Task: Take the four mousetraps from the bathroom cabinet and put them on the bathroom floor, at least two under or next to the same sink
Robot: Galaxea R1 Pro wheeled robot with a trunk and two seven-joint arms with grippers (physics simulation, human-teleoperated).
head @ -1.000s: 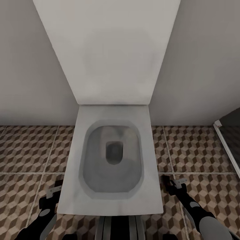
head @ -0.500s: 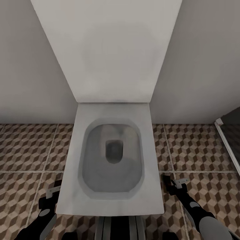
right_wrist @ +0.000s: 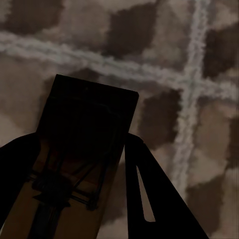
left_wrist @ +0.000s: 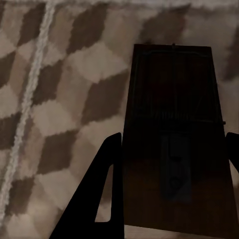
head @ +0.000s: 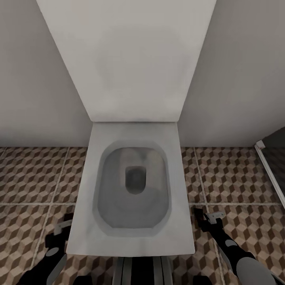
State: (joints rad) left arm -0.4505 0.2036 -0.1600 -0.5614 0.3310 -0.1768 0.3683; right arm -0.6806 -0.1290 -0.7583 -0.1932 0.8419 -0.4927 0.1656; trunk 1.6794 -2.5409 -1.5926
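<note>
— Head view: what's in front of me?
— A white rectangular toilet (head: 132, 190) against the wall, on the brown, beige and white cube-patterned tile floor (head: 27, 178). My arms hang either side of it.
— And the claws?
— My left claw (left_wrist: 169, 164) grips a flat tan-wood mousetrap with dark wire spring (left_wrist: 172, 124); my right claw (right_wrist: 74, 169) clamps a second wooden mousetrap (right_wrist: 84, 134), both above the floor beside the toilet.

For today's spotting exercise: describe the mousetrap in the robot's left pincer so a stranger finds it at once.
Start at the white toilet on the cube-patterned floor. Beside the bowl's near corner sits the left pincer, gripping the mousetrap: a flat wooden board with dark wire, unlike the patterned tiles below.
</note>
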